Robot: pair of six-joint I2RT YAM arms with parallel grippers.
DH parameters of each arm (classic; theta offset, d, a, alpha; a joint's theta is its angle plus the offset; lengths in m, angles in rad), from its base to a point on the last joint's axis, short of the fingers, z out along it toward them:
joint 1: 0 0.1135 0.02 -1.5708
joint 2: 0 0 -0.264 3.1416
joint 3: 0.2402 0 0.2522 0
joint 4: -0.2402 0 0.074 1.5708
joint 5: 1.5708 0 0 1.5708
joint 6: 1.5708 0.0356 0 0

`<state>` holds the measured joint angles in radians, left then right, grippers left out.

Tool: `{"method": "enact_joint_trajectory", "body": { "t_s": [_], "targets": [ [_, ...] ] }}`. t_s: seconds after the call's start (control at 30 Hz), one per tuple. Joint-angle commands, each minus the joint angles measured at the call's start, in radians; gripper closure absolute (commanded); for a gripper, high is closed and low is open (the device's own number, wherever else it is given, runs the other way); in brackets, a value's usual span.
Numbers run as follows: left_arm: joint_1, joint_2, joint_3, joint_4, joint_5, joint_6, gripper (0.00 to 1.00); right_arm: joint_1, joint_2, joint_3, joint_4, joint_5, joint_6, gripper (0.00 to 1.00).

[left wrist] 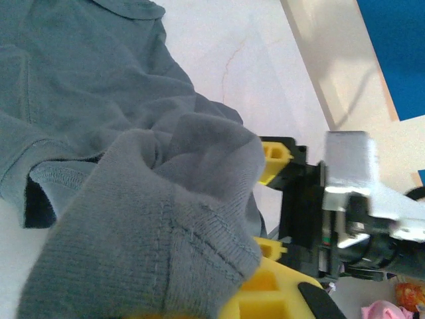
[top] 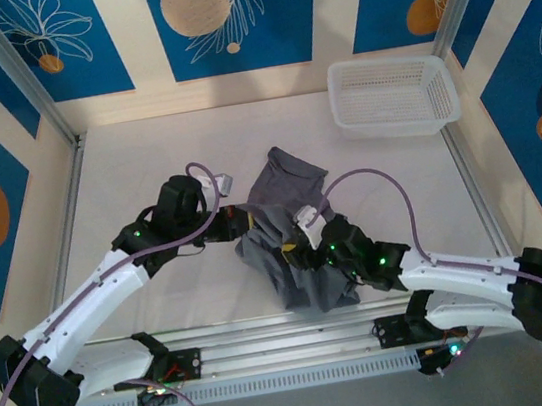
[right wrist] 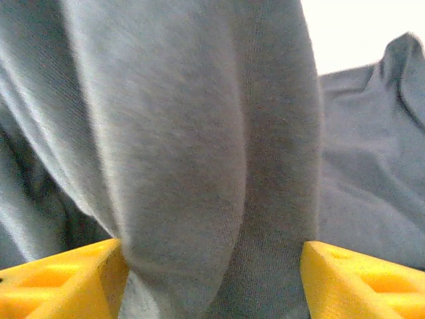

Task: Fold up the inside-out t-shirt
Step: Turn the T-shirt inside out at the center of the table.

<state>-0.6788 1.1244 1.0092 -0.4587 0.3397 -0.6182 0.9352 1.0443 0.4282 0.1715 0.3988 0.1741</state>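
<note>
Your left gripper (top: 239,224) is pinched on one edge of the t-shirt (top: 292,175) (bunched up on the table (top: 144,160)). Your right gripper (right wrist: 211,262) stands wide, a shirt fold between its fingers (right wrist: 60,279).

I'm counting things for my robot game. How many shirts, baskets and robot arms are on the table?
shirt: 1
basket: 1
robot arms: 2 (left arm, right arm)
Total: 4
</note>
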Motion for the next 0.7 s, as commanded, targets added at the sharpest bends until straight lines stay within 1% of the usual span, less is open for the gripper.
{"method": "enact_joint_trajectory", "body": {
  "t_s": [0.0,0.03,0.1,0.13,0.2,0.23,0.33,0.37,0.43,0.5,0.57,0.6,0.67],
  "targets": [
    [0.009,-0.032,0.027,-0.004,0.0,0.017,1.0,-0.021,0.061,0.033,0.044,-0.122,0.025,0.32],
    [0.01,-0.033,0.03,-0.01,-0.009,0.019,1.0,-0.02,0.077,0.041,0.043,-0.127,0.026,0.38],
    [0.023,-0.029,0.038,-0.037,-0.051,0.016,1.0,-0.021,0.084,0.065,0.028,-0.151,0.045,0.63],
    [0.034,-0.019,0.043,-0.054,-0.073,0.016,1.0,-0.022,0.073,0.07,0.023,-0.177,0.055,0.71],
    [0.086,0.013,0.034,-0.067,-0.106,0.019,1.0,-0.025,0.024,0.075,0.027,-0.282,0.092,0.94],
    [0.115,0.033,0.019,-0.053,-0.1,0.018,1.0,-0.033,-0.01,0.074,0.031,-0.341,0.13,1.0],
    [0.2,0.103,-0.038,0.024,-0.091,0.026,1.0,-0.077,-0.12,0.059,0.054,-0.492,0.25,1.0],
    [0.215,0.13,-0.05,0.054,-0.09,0.041,1.0,-0.097,-0.165,0.05,0.067,-0.534,0.293,1.0],
    [0.226,0.177,-0.05,0.071,-0.095,0.065,0.99,-0.128,-0.226,0.029,0.105,-0.576,0.352,1.0],
    [0.228,0.198,-0.047,0.076,-0.093,0.084,0.89,-0.167,-0.265,0.004,0.141,-0.59,0.39,1.0],
    [0.227,0.175,-0.06,0.079,-0.094,0.093,0.72,-0.207,-0.272,-0.005,0.145,-0.599,0.405,1.0],
    [0.228,0.149,-0.072,0.074,-0.098,0.099,0.65,-0.227,-0.267,-0.007,0.145,-0.608,0.412,1.0],
    [0.225,0.086,-0.098,0.062,-0.082,0.107,0.61,-0.254,-0.252,-0.009,0.161,-0.62,0.43,1.0]
  ]
}}
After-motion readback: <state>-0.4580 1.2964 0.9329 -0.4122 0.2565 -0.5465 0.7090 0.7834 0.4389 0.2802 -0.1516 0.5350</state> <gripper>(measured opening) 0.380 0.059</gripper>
